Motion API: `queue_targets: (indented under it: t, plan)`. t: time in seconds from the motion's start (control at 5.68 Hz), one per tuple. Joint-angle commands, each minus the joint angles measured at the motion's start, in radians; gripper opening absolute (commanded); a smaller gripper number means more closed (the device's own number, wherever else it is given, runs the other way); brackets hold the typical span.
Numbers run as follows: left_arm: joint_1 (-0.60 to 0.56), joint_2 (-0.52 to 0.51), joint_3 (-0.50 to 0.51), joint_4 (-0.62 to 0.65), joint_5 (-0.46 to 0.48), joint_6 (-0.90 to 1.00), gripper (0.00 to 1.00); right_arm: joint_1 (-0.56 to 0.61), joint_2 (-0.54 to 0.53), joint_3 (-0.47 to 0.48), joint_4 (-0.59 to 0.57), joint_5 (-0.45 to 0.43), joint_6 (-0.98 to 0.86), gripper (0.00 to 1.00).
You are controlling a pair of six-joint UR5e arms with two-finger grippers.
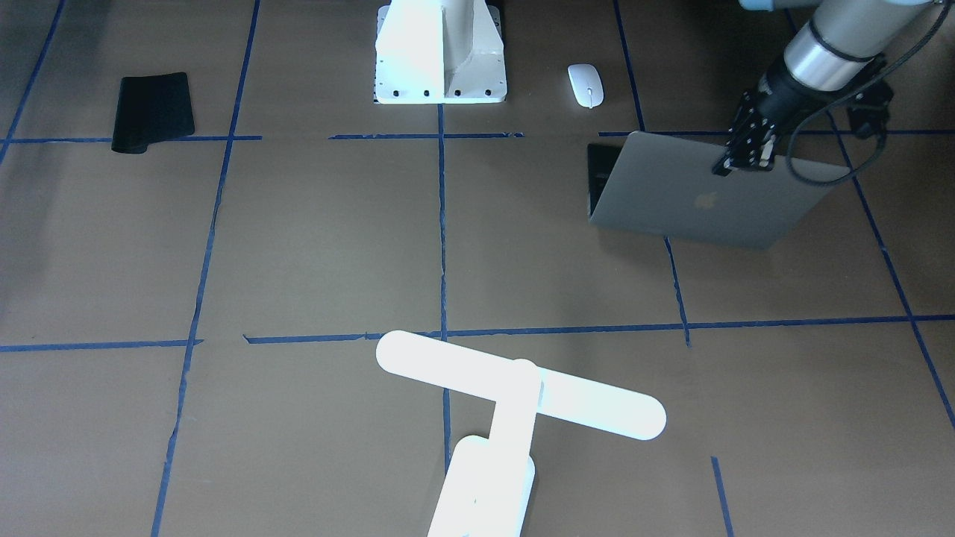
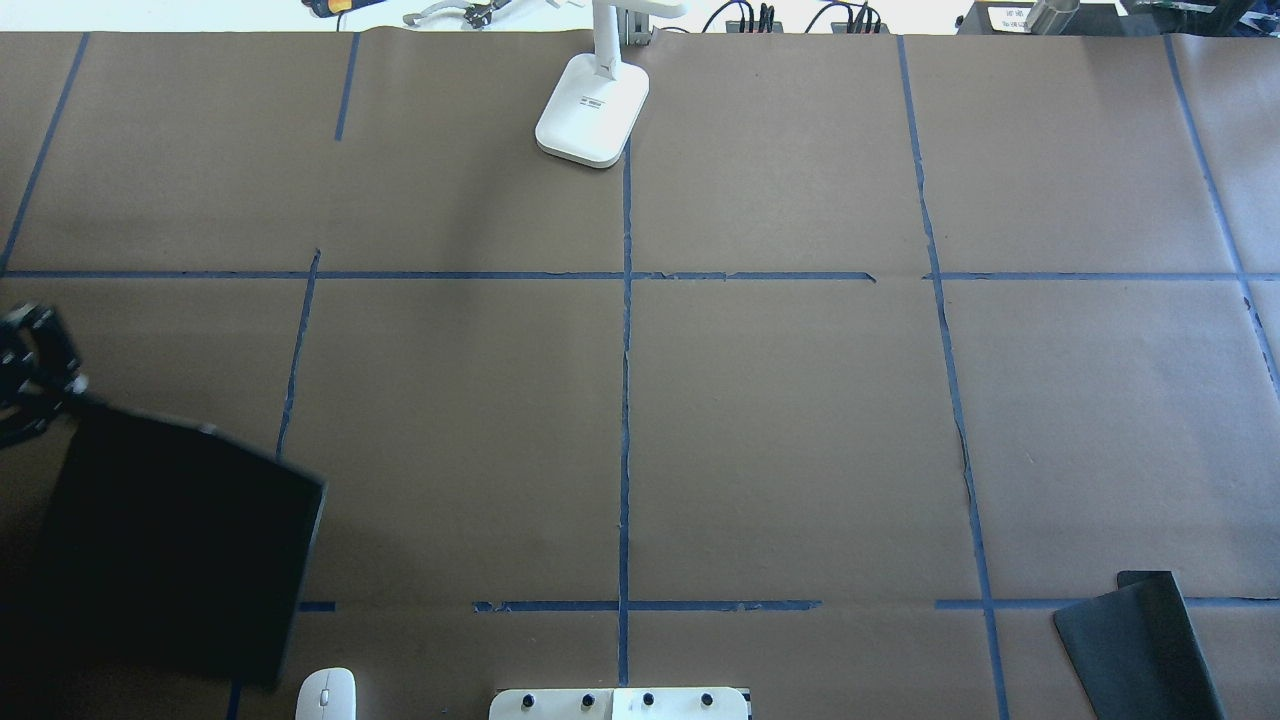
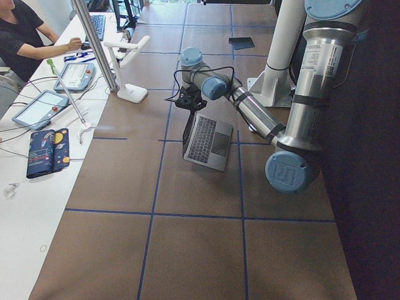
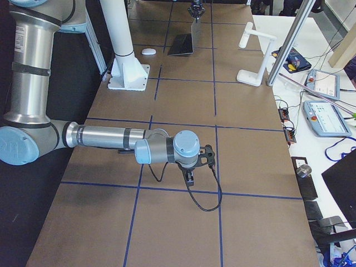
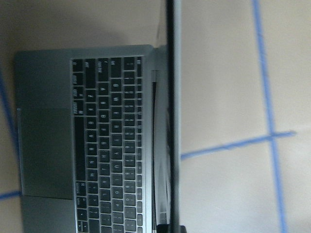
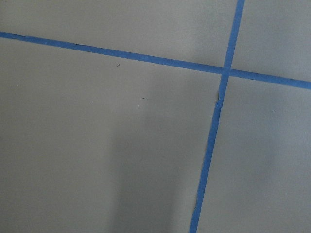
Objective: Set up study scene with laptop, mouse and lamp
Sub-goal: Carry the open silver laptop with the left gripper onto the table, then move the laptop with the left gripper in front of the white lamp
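Note:
The space-grey laptop (image 1: 709, 194) stands open near the robot's left side, its lid raised roughly upright. My left gripper (image 1: 742, 165) is shut on the top edge of the lid. The left wrist view looks down the lid's edge onto the keyboard and trackpad (image 5: 97, 145). The white mouse (image 1: 586, 83) lies beside the laptop near the pedestal; it also shows in the overhead view (image 2: 326, 694). The glowing white lamp (image 1: 520, 395) stands at the far middle edge, its base (image 2: 592, 120) on the paper. My right gripper (image 4: 191, 177) hovers low over bare table; I cannot tell whether it is open.
A black mouse pad (image 1: 153, 112) lies near the robot's right side, also in the overhead view (image 2: 1140, 640). The white bolted pedestal (image 1: 440, 52) stands at the robot's base. Blue tape lines divide the brown table cover. An operator and tablets sit at the side bench (image 3: 37, 106).

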Motion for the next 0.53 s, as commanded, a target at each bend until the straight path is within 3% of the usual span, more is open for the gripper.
queue_targets:
  t: [0.0, 0.35]
  plan:
    - [0.023, -0.297, 0.217, 0.032, 0.016, -0.113, 0.0, 0.0, -0.001, -0.005, -0.003, 0.004, 0.002, 1.0]
    - [0.156, -0.524, 0.384, 0.021, 0.164, -0.33, 0.0, 0.0, 0.001, -0.028, -0.001, 0.016, 0.0, 1.0]
